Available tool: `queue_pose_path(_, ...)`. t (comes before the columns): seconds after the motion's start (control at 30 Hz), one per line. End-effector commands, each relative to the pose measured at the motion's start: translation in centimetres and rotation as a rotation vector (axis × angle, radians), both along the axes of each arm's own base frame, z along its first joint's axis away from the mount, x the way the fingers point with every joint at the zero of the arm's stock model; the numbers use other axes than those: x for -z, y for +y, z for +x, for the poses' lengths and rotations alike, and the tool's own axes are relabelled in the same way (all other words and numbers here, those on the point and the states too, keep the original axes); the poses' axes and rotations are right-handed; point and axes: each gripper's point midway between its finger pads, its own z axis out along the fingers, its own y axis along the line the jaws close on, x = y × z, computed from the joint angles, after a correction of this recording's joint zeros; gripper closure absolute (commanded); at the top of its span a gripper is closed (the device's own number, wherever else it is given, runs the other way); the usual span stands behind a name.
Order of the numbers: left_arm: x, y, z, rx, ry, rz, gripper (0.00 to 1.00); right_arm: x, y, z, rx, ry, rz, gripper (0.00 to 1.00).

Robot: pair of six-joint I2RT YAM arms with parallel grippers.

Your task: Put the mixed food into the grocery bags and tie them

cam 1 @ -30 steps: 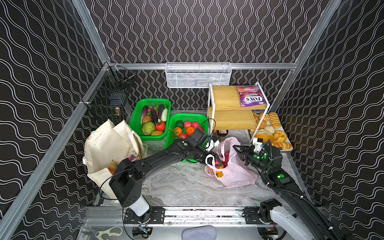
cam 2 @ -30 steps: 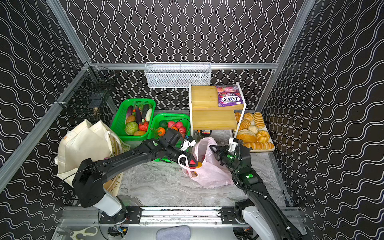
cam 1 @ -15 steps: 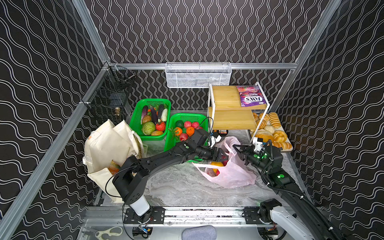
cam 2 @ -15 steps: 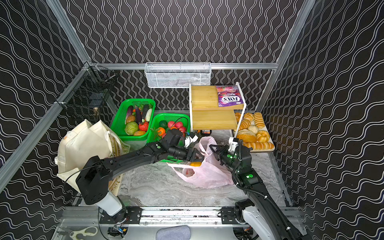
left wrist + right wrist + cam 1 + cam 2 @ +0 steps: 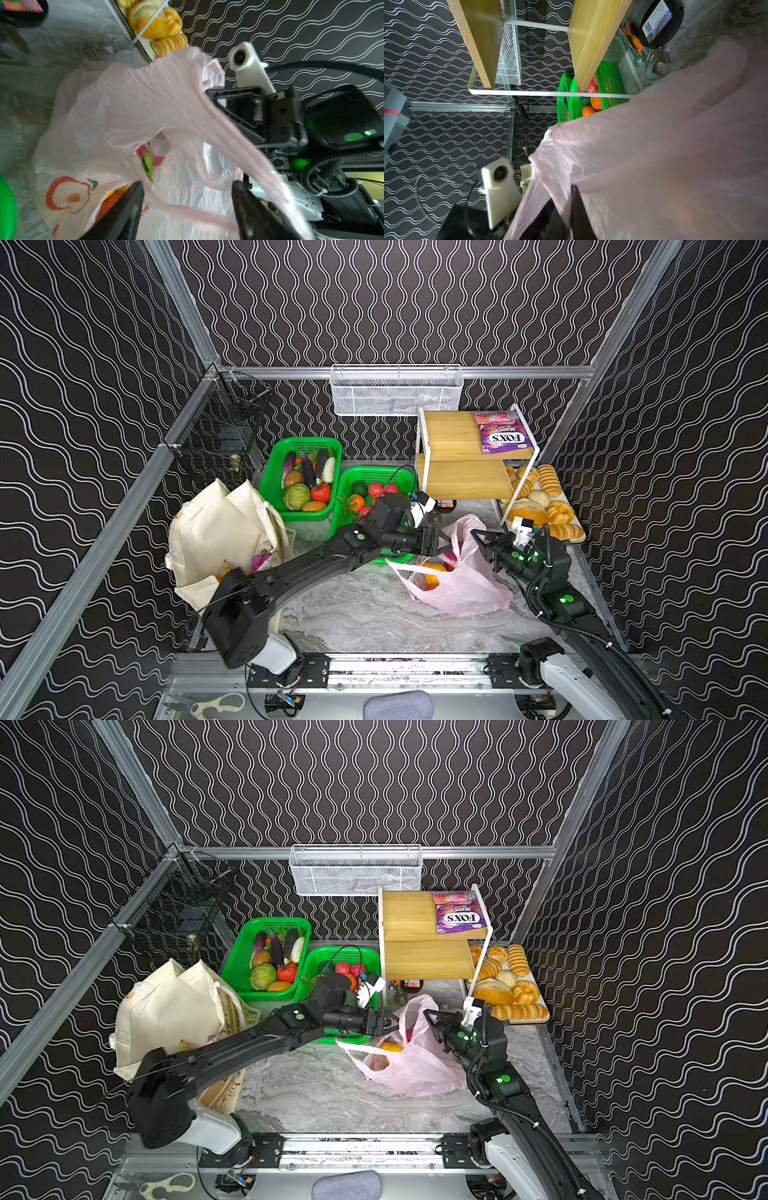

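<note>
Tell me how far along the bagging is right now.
Done: the pink plastic bag already holds a dragon fruit and an orange-yellow fruit; the canvas tote holds items too. In hand: the right gripper is shut on the bag's upper edge, while the left gripper, fingers open, straddles a loose handle. Left: neither bag looks tied.

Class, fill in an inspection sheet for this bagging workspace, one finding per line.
Surface: grey marbled tabletop, no spills seen.
Job's things: thin pale-pink plastic bag holding an orange fruit; cream canvas tote standing left.
Clutter: two green mesh baskets, golden bread rolls, scissors.
Grippers: left gripper open at bag mouth; right gripper shut on its handle.
Cables: black ribbed cable arching off right arm.
Surroundings: black wavy walls, white wire basket, wooden shelf.
</note>
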Motion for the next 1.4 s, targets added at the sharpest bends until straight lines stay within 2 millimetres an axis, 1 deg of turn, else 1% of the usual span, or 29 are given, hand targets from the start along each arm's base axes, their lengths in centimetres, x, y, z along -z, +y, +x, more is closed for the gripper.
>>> queue_pose_path(0.0, 0.1, 2.4, 0.7, -0.07, -0.139, 0.085, 0.31, -0.1, -0.2, 0.3, 0.015, -0.006, -0.001, 0.92)
queue_pose_path(0.1, -1.0, 3.7, 0.3, -0.088, -0.204, 0.071, 0.32, 0.0, 0.1, 0.4, 0.001, -0.002, 0.004, 0.92)
queue_pose_path(0.17, -2.0, 3.9, -0.2, -0.078, -0.24, 0.047, 0.32, 0.0, 0.3, 0.4, -0.009, 0.003, 0.008, 0.92)
queue_pose_path(0.3, -4.0, 3.4, -1.9, 0.026, -0.274, 0.0, 0.29, 0.2, 0.4, 0.4, -0.012, 0.005, 0.013, 0.92)
queue_pose_path(0.37, -4.2, 2.8, -2.7, 0.085, -0.267, -0.005, 0.27, 0.2, 0.4, 0.4, -0.012, 0.003, 0.016, 0.92)
queue_pose_path(0.57, -3.2, 1.0, -4.7, 0.216, -0.245, 0.052, 0.21, 0.1, 0.4, 0.5, -0.01, 0.005, 0.015, 0.92)
queue_pose_path(0.67, -2.8, -0.3, -5.6, 0.267, -0.251, 0.081, 0.21, 0.1, 0.4, 0.5, -0.011, 0.003, 0.019, 0.92)
queue_pose_path(0.73, -1.8, -0.5, -5.2, 0.235, -0.243, 0.137, 0.21, 0.1, 0.4, 0.5, -0.012, 0.003, 0.016, 0.92)
queue_pose_path(0.8, -0.5, 0.0, -4.4, 0.186, -0.227, 0.194, 0.22, 0.1, 0.3, 0.4, -0.011, 0.005, 0.012, 0.92)
queue_pose_path(0.87, -0.1, 0.6, -4.1, 0.15, -0.226, 0.215, 0.23, 0.1, 0.3, 0.4, -0.008, 0.006, 0.007, 0.92)
queue_pose_path(0.93, -1.0, 1.9, -3.4, 0.058, -0.251, 0.209, 0.2, 0.1, 0.1, 0.2, 0.0, 0.007, -0.001, 0.92)
queue_pose_path(0.97, -1.8, 2.6, -3.2, 0.012, -0.277, 0.181, 0.18, 0.1, 0.0, 0.2, 0.004, 0.007, -0.005, 0.92)
queue_pose_path(1.03, -3.8, 4.6, -2.6, -0.099, -0.338, 0.134, 0.15, 0.1, -0.2, 0.1, 0.013, 0.006, -0.005, 0.92)
queue_pose_path(1.1, -5.1, 7.6, -1.6, -0.248, -0.386, 0.144, 0.12, 0.3, -0.3, 0.1, 0.016, 0.008, -0.006, 0.92)
queue_pose_path(1.17, -5.4, 10.9, -0.6, -0.403, -0.4, 0.191, 0.08, 0.2, -0.2, 0.1, 0.015, 0.005, -0.004, 0.92)
queue_pose_path(1.23, -4.9, 14.6, 0.5, -0.572, -0.38, 0.267, 0.08, 0.2, -0.2, 0.1, 0.011, 0.006, -0.005, 0.92)
queue_pose_path(1.27, -3.9, 16.7, 0.9, -0.664, -0.343, 0.324, 0.11, 0.1, -0.1, 0.1, 0.008, 0.004, -0.005, 0.92)
queue_pose_path(1.3, -2.8, 18.4, 1.2, -0.725, -0.298, 0.373, 0.14, 0.1, -0.1, 0.1, 0.005, 0.004, -0.008, 0.92)
queue_pose_path(1.37, -0.5, 20.1, 1.5, -0.759, -0.217, 0.441, 0.17, 0.1, -0.1, 0.1, 0.004, 0.006, -0.007, 0.92)
